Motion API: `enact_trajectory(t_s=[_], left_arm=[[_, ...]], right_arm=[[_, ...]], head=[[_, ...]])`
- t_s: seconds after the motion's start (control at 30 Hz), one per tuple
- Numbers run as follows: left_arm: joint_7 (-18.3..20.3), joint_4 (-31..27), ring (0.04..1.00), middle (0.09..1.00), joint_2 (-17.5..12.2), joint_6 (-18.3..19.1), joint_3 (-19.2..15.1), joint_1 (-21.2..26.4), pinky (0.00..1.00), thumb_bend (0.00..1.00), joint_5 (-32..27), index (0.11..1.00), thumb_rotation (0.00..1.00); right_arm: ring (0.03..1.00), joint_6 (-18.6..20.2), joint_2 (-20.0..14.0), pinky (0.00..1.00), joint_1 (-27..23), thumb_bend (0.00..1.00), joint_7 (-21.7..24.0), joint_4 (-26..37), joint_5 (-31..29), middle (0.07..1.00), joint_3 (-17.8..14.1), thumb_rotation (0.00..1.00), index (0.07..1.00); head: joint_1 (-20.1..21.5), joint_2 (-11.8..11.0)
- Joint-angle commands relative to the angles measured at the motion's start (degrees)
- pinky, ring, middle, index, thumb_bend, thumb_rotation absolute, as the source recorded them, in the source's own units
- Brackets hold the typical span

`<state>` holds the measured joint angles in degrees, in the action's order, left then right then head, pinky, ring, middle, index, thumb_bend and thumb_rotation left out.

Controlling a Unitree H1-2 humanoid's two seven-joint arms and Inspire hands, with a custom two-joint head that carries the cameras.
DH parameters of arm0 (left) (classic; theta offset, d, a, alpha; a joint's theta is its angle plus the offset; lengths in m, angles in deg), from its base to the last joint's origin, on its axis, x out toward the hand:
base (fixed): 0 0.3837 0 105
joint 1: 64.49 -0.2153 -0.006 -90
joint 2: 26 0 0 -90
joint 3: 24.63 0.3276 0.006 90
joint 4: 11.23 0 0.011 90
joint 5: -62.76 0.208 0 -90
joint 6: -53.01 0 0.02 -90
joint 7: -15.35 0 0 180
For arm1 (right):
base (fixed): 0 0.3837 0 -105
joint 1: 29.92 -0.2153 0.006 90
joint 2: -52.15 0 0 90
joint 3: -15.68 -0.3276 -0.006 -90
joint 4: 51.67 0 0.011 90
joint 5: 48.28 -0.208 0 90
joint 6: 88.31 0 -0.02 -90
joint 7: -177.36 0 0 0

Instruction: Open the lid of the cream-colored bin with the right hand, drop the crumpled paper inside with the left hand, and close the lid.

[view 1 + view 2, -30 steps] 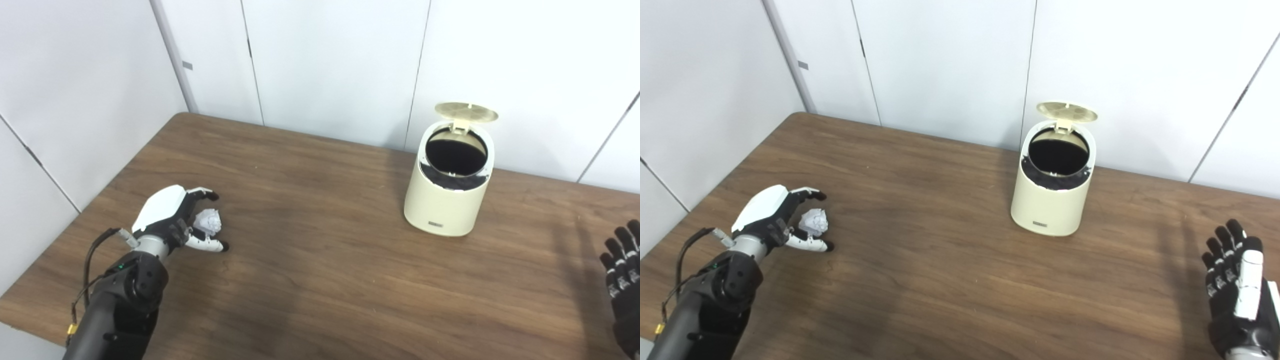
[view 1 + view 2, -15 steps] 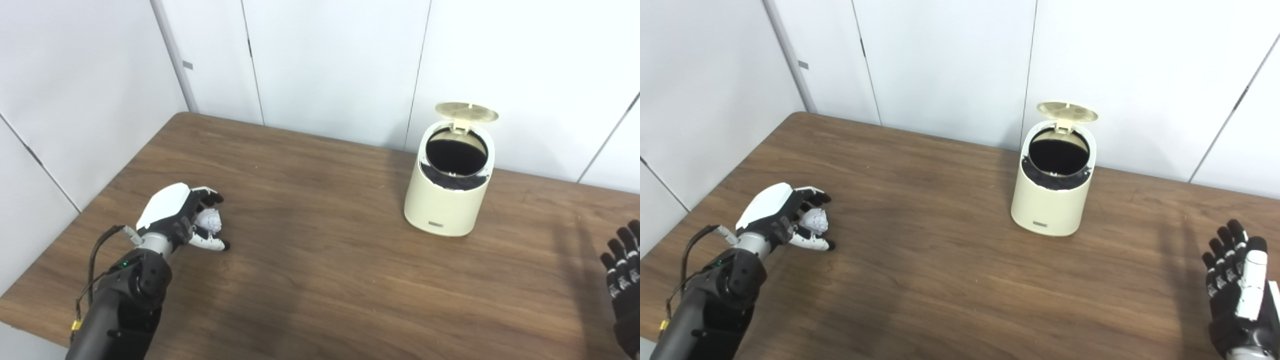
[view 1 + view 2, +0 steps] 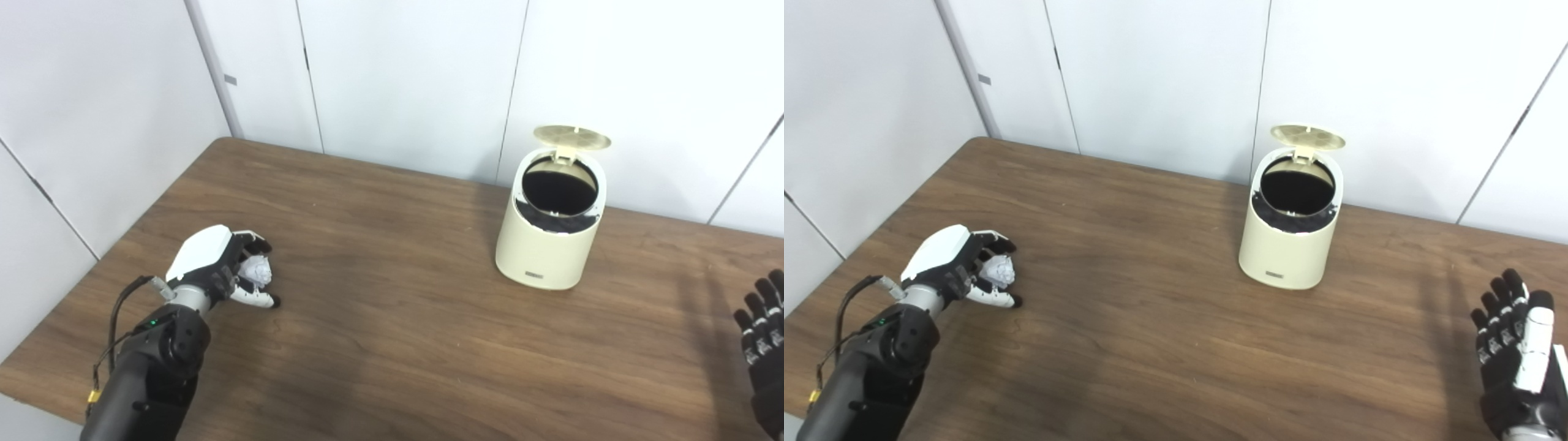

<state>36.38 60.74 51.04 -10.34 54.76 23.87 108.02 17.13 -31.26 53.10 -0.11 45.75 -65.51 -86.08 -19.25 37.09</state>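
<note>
Tabletop [image 3: 1164,343]: brown wood grain, fills the scene; white wall panels behind its far edge.
Bin [image 3: 1287,245]: cream-coloured, round, upright at far right of centre, near the far edge. Dark liner visible inside the round mouth. Small label low on its near face.
Lid [image 3: 1307,136]: open, hinged up at the far side of the bin's rim, pale tan disc tilted back.
Left hand [image 3: 211,266]: at the near left of the tabletop, white back plate facing up, arm entering from the bottom left corner. Fingers [image 3: 257,244] curled over the paper from the far side, thumb running under its near side; the hand is only partly closed around the paper.
Right hand [image 3: 1513,361]: near right edge, well apart from the bin, palm turned left, dark fingers [image 3: 1494,306] spread and pointing up, nothing in them.
Crumpled paper [image 3: 258,272]: small white ball, creased and faceted, sitting between the left fingers and thumb, low over the tabletop; cannot tell whether it touches the wood. Well apart from the bin, far off to its left.
</note>
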Motion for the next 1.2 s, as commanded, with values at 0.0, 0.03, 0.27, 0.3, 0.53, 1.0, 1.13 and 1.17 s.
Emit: enact_trajectory(t_s=[0.0, 0.03, 0.27, 0.3, 0.53, 1.0, 1.13, 1.17], left_arm=[[-1.8, -0.2, 0.745, 0.767, -1.8, 0.0, -0.1, 1.3, 0.68, 0.76, 0.9, 0.722, 0.0], [-2.1, 0.1, 0.746, 0.765, -1.9, -0.1, -0.2, 1.3, 0.68, 0.76, 0.6, 0.716, 0.0], [-2.3, -0.5, 0.602, 0.653, -1.2, 0.0, -0.6, 1.5, 0.55, 0.73, -1.2, 0.663, 0.0], [-2.8, -0.2, 0.564, 0.621, -1.2, -0.1, -0.7, 1.5, 0.52, 0.73, -1.6, 0.656, 0.0], [-5.0, 1.2, 0.521, 0.458, -1.6, -0.7, -0.2, 1.4, 0.49, 0.52, -3.6, 0.544, 0.0], [-8.8, 1.3, 0.446, 0.512, -1.0, -0.9, -0.2, 1.5, 0.49, 0.5, -5.2, 0.475, 0.0], [-8.8, 0.7, 0.456, 0.517, -0.9, -0.2, 0.3, 1.5, 0.5, 0.5, -4.5, 0.467, 0.0], [-8.8, 0.6, 0.459, 0.518, -1.0, -0.1, 0.4, 1.5, 0.5, 0.5, -4.3, 0.465, 0.0]], right_arm=[[1.0, -1.8, -0.6, 1.0, -1.1, 0.4, 0.9, 0.8, -0.7, 0.988, -0.5, 1.0, 0.977], [0.999, -1.8, -0.6, 1.0, -1.1, 0.4, 0.8, 0.7, -0.7, 0.986, -0.5, 1.0, 0.975], [1.0, -2.2, -0.5, 1.0, -1.1, 0.41, 1.6, 0.2, -1.8, 0.998, -0.8, 1.0, 0.987], [1.0, -2.1, -0.5, 1.0, -1.1, 0.4, 1.7, 0.2, -1.9, 0.999, -0.8, 1.0, 0.989], [1.0, -2.6, -0.7, 1.0, -1.1, 0.4, 2.0, -0.2, -2.0, 0.998, -0.9, 1.0, 0.99], [1.0, -3.2, -0.5, 1.0, -1.2, 0.41, 3.1, -1.1, -2.7, 1.0, -1.2, 1.0, 1.0], [0.992, -3.0, -0.2, 1.0, -1.3, 0.4, 2.6, -0.7, -2.7, 0.993, -1.3, 1.0, 0.994], [0.988, -2.8, -0.1, 1.0, -1.3, 0.39, 2.5, -0.6, -2.8, 0.989, -1.3, 1.0, 0.992]], head=[[0.0, 0.0], [0.0, 0.0], [0.2, 0.1], [0.2, 0.1], [0.2, 0.1], [0.3, 0.3], [0.7, 0.3], [0.7, 0.3]])
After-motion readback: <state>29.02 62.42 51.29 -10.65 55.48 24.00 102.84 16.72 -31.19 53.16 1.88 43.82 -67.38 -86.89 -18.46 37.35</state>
